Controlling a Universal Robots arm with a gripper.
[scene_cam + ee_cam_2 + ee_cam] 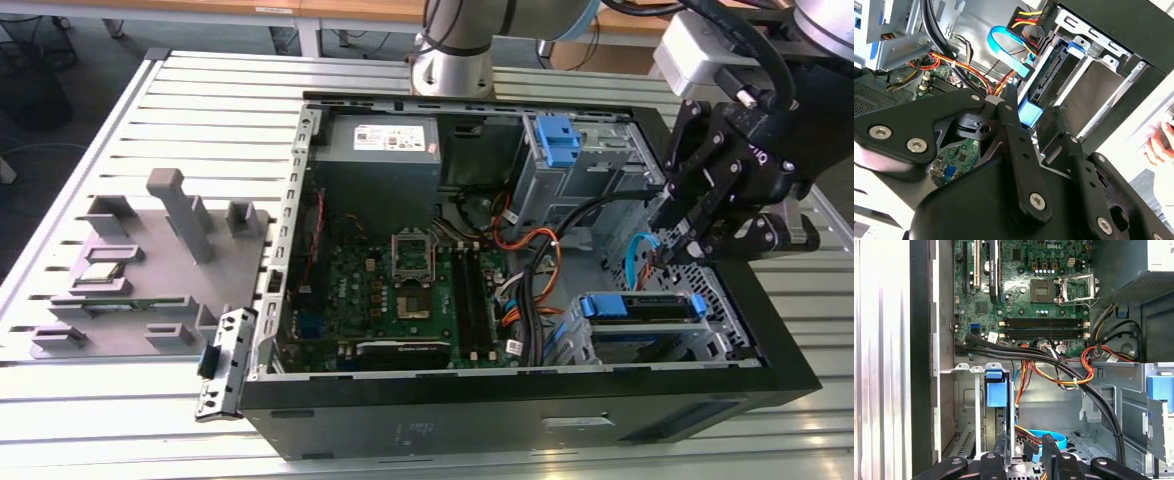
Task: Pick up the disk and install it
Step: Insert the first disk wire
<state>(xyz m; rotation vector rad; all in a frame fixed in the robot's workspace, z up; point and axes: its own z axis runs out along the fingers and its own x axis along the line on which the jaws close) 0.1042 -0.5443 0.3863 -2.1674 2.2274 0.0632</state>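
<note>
The disk (641, 306), edged by its blue bracket, lies in the lower drive bay at the front corner of the open computer case (534, 400), on the exterior view's right. My gripper (671, 255) hangs just above it, open, with nothing between its fingers. In the second wrist view the two black fingers (1010, 117) stand apart, and the disk's blue bracket tab (1029, 114) shows in the gap beyond them, with the gripper (1034, 107) a little way off it. In the first wrist view the blue bracket tab (995, 390) sits in the bay beyond the gripper (1026, 452).
Black, orange and light blue cables (534, 260) run close beside the bay. A grey power supply (380, 150), the motherboard (400, 290) and an upper drive cage with a blue bracket (554, 140) are inside the case. A grey parts fixture (147, 270) lies outside. A hand (1161, 142) is near the case.
</note>
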